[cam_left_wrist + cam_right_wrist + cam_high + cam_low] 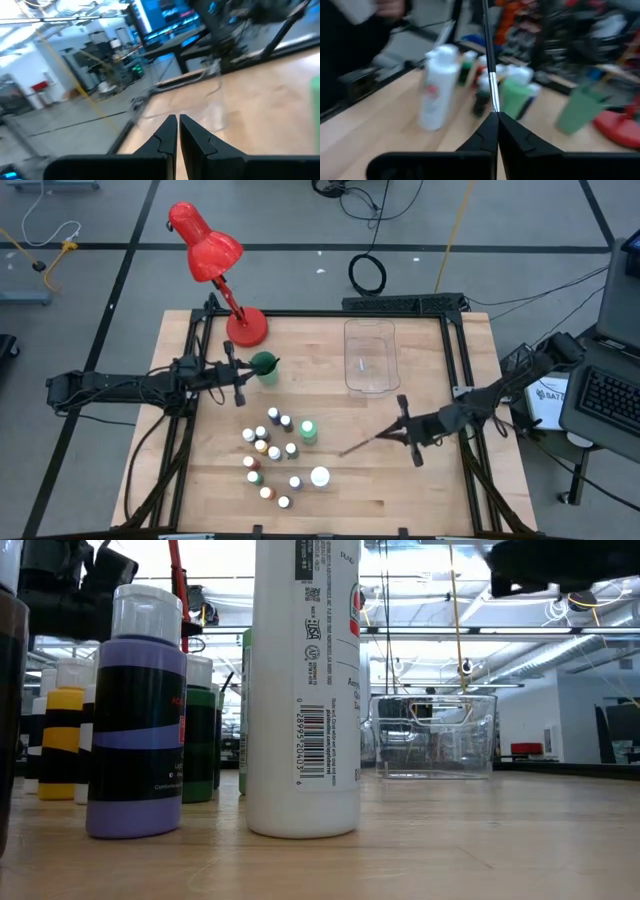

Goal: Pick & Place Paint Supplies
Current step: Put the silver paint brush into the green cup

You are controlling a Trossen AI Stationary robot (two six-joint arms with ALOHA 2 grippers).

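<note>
The right claw (pixel 404 427) pinches a paintbrush (pixel 362 443), its long axis pointing toward the paint bottles (pixel 272 450), above the tabletop (pixel 400 490). The clear bin (pixel 369 355) lies nearer this arm. The left claw (pixel 238 372), pressed together, waits beside the green cup (pixel 264 366).

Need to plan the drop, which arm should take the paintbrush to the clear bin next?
Probably the right: its gripper is shut on the paintbrush, near the clear bin. The left gripper is shut, empty, by the green cup.

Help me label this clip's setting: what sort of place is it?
Probably a robotics lab or workshop: a wooden table framed by rails, cables on the taped floor, and a laptop alongside. The right gripper holds a paintbrush.
</note>
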